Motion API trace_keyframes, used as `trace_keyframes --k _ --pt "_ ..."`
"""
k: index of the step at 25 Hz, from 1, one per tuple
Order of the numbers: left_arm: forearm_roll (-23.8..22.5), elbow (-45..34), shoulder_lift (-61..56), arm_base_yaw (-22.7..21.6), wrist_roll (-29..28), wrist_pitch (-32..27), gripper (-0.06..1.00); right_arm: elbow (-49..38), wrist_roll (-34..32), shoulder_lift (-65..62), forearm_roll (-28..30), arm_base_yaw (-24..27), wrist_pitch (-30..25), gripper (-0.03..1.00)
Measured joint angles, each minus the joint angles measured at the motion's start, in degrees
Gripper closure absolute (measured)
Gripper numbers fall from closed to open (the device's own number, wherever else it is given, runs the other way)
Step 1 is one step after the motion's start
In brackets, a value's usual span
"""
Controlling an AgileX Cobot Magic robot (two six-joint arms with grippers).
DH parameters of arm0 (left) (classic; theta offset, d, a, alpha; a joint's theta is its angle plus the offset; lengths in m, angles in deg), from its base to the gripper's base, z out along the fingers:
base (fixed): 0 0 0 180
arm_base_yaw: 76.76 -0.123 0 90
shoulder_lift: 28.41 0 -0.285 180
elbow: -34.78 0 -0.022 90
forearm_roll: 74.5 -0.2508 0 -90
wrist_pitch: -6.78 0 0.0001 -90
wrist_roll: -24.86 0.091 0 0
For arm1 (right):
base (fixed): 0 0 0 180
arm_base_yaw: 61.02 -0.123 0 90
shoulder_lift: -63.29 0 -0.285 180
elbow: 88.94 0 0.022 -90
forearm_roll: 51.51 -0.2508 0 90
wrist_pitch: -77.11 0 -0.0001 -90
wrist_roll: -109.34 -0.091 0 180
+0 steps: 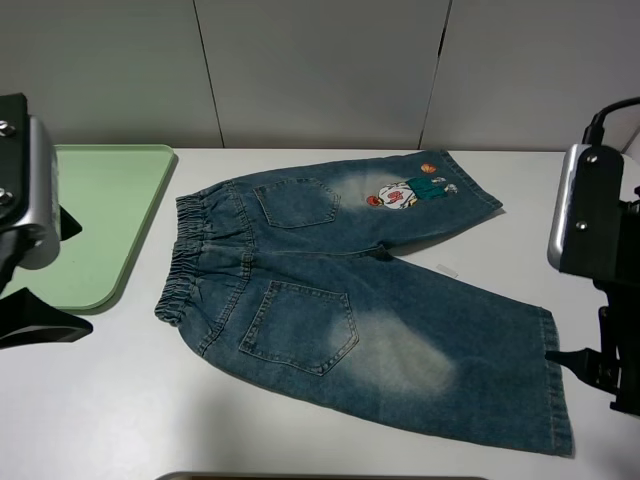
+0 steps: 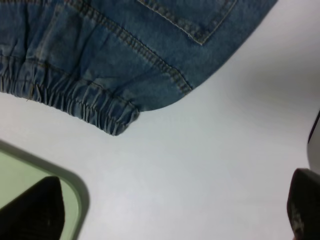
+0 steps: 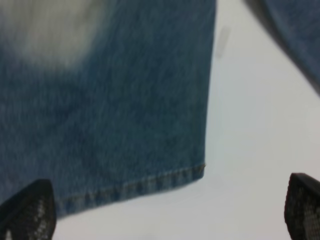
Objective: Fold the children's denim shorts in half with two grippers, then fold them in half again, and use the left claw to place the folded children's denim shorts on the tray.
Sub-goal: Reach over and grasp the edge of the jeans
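Only the high exterior view shows the faded blue-green children's denim shorts (image 1: 330,290) whole. They lie spread flat and unfolded on the white table (image 1: 300,430), with the gathered elastic waistband (image 1: 195,260) toward the flat pale green rectangular plastic tray (image 1: 100,200) and the two legs splayed the other way. Two stitched back pockets (image 1: 298,325) face up. A pale bleached patch (image 1: 415,355) fades the nearer leg, and a small cartoon patch (image 1: 405,190) sits on the farther one. The shorts lie just beside the tray and do not overlap it. A grey panelled wall (image 1: 320,70) rises behind. The left wrist view alone gives the close detail at that end: the puckered corner of the waistband, its ribbed gathers and double seams, and a rounded corner of the tray's low rim. The black left gripper (image 2: 167,215) has its fingers (image 2: 30,212) spread wide and holds nothing. One tip shows in front of the tray corner, clear of the denim. The right wrist view shows the nearer leg's stitched hem and its square corner, somewhat blurred. The black right gripper (image 3: 165,215) is also spread wide and empty. One mesh-textured fingertip (image 3: 27,212) overlaps the hem edge, but whether it touches the cloth cannot be told. The other is over bare table.
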Motion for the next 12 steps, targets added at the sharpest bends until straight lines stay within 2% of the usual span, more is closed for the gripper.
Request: trace_keyframes --k 8,12 --pt "0.16 0.0 6.2 0.0 1.18 2.27 0.06 -4.88 2.88 0.0 1.46 0.0 2.58 0.27" --pt "0.11 0.0 11.33 0.0 1.75 5.49 0.06 -6.59 2.95 1.73 2.37 0.0 4.85 0.27"
